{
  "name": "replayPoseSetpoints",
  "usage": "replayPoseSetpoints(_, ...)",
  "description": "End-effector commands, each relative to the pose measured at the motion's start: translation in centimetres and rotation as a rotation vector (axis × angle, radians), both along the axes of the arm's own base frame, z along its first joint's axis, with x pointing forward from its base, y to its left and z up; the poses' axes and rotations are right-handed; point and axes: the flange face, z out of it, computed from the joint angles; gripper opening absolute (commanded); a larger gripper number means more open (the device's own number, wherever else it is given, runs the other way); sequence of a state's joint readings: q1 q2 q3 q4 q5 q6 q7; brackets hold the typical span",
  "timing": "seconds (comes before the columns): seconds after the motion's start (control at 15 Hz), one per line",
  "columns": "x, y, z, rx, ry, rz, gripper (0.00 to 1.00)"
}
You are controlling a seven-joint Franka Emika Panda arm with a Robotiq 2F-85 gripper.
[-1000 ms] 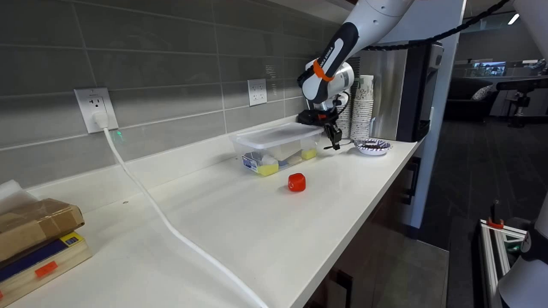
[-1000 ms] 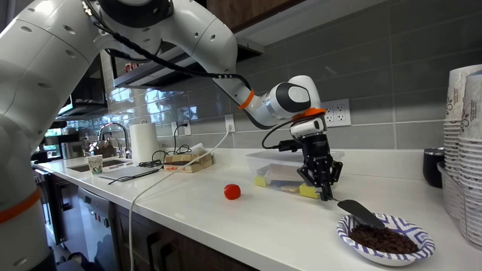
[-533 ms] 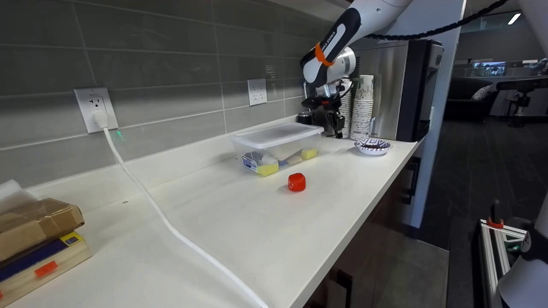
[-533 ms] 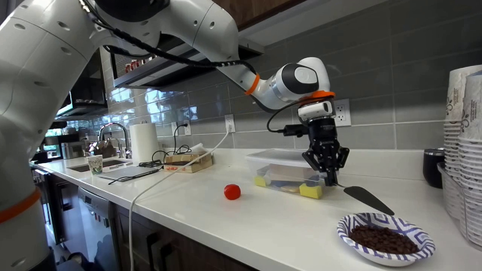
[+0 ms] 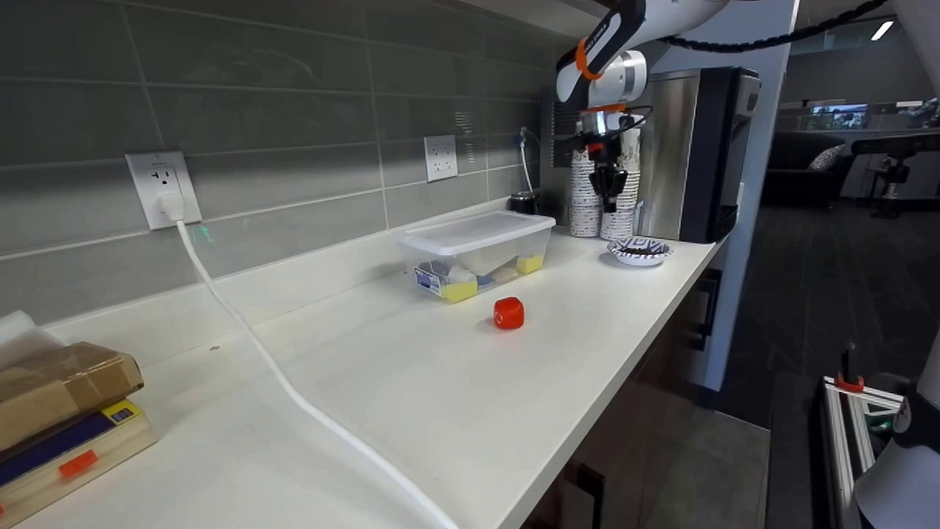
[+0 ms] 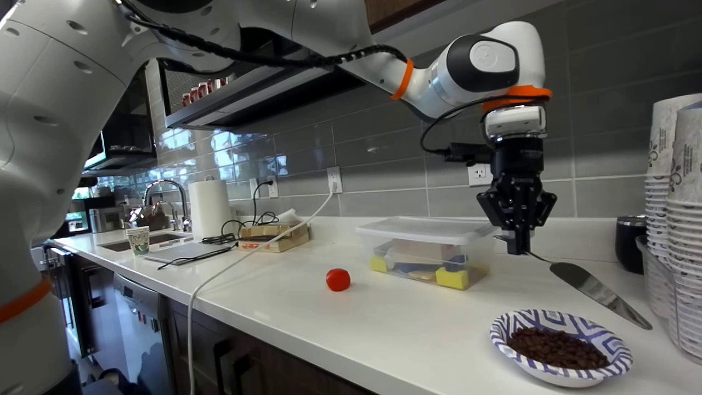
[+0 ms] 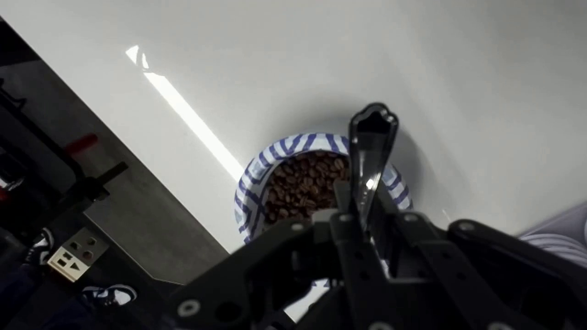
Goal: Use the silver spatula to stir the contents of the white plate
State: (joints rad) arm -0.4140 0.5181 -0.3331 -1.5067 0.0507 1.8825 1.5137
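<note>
- gripper [image 6: 519,247] is hanging above the counter [image 6: 384,318], fingers pointing to 6 o'clock, pinching the silver spatula [image 6: 598,289] by its handle [image 7: 372,146]
- wrist view: handle is sticking out between the fingers, flared end pointing to 12 o'clock
- blade [image 6: 609,299] is slanting down from the fingertips toward 4 o'clock in an exterior view, outer half catching the light
- blade is showing at about 1 o'clock from the white plate [image 6: 595,333], apart from its rim and from the brown beans [image 7: 302,185]
- plate is sitting on the counter at 5 o'clock from the gripper, blue pattern running round its rim, beans lying in the bottom
- wrist view: gripper is covering part of the plate
- in both exterior views, gripper is hanging higher than the plate
- in an exterior view, clear plastic box [image 6: 425,229] is sitting at 9 o'clock from the gripper, lid on, yellow pieces [image 6: 452,278] showing through the wall, red object [image 6: 338,280] resting toward 9 o'clock too, apart from the box
- in an exterior view, cup stacks [image 6: 685,247] are standing at 3 o'clock from the gripper, black tumbler [image 6: 630,244] standing near them, paper towel roll [image 6: 211,209] standing well apart toward 9 o'clock
</note>
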Motion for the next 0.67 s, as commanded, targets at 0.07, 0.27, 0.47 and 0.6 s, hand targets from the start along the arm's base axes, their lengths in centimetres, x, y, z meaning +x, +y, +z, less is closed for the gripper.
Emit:
replayPoseSetpoints(0.07,-0.9,-2.1,2.3,0.137,-0.046,0.057,0.03)
replayPoseSetpoints(0.27,-1.1,-1.8,4.1,0.178,-0.057,0.089,0.03)
replayPoseSetpoints(0.47,-0.9,-1.5,5.0,0.205,-0.068,0.119,0.03)
replayPoseSetpoints(0.6,-0.9,-1.2,4.8,0.238,-0.091,0.138,0.03)
